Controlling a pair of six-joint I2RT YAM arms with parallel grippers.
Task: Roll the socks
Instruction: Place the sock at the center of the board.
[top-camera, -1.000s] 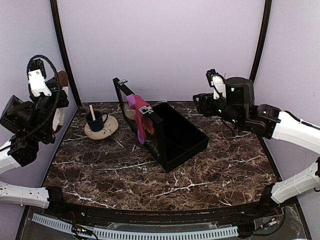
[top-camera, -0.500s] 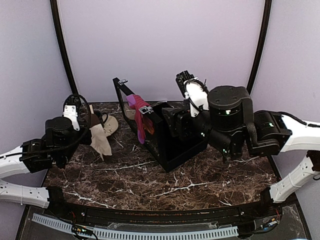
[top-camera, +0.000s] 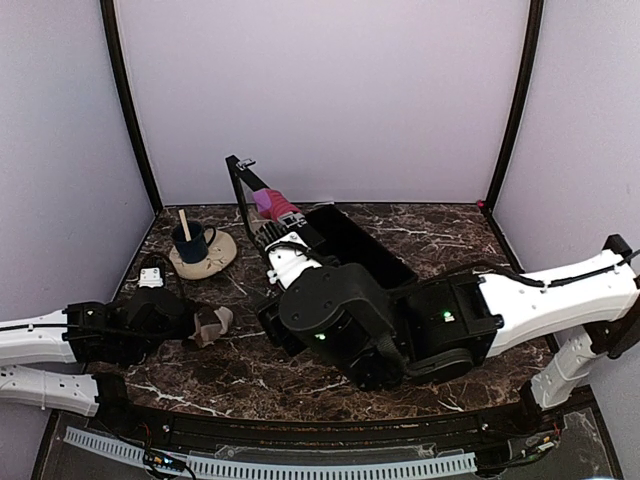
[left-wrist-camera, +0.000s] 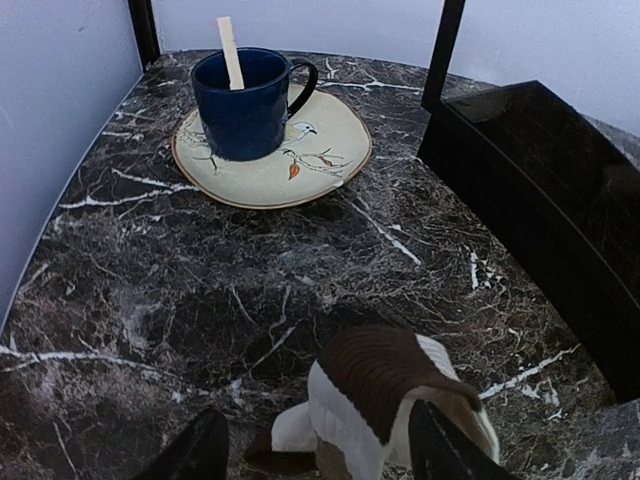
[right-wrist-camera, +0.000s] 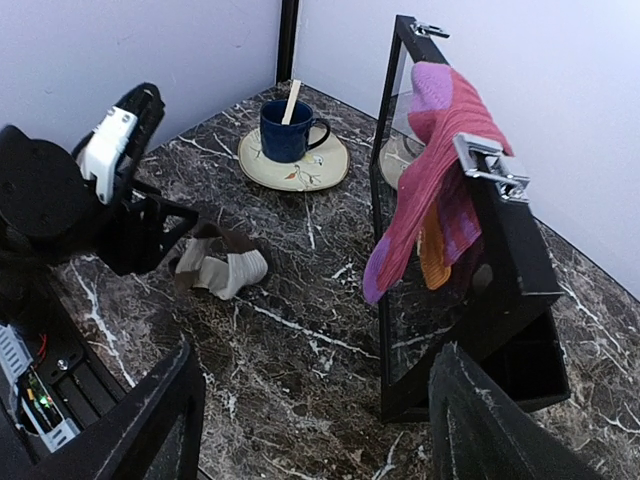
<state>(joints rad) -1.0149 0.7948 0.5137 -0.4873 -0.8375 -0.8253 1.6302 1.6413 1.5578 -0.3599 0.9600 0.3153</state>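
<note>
- Left gripper (left-wrist-camera: 320, 455): low over the table (left-wrist-camera: 150, 280), at its left side. The jaws stand wide apart and clamp nothing.
- Cream-beige sock (left-wrist-camera: 385, 400): a crumpled bundle with brown patches. It lies on the table between the two left fingers. The wrist view does not show whether either finger touches it.
- Right gripper (right-wrist-camera: 312, 350): raised above the middle of the table, facing the far left corner. The jaws stand wide apart with nothing between them.
- Magenta-pink sock (right-wrist-camera: 425, 190): hangs limp over the top edge of the upright lid (right-wrist-camera: 395, 240) of the black case (right-wrist-camera: 520, 370), just beside a metal latch (right-wrist-camera: 490, 160). An orange patch shows on its lower part. This sock is unrolled and well apart from the other one.
- Saucer (left-wrist-camera: 320, 150): beige, at the far left of the table, left of the case. Its only marking is a painted bird with leaf sprigs.
- Cup (left-wrist-camera: 240, 105): dark blue, upright on the saucer. A pale flat stick (left-wrist-camera: 230, 50) leans inside it.
</note>
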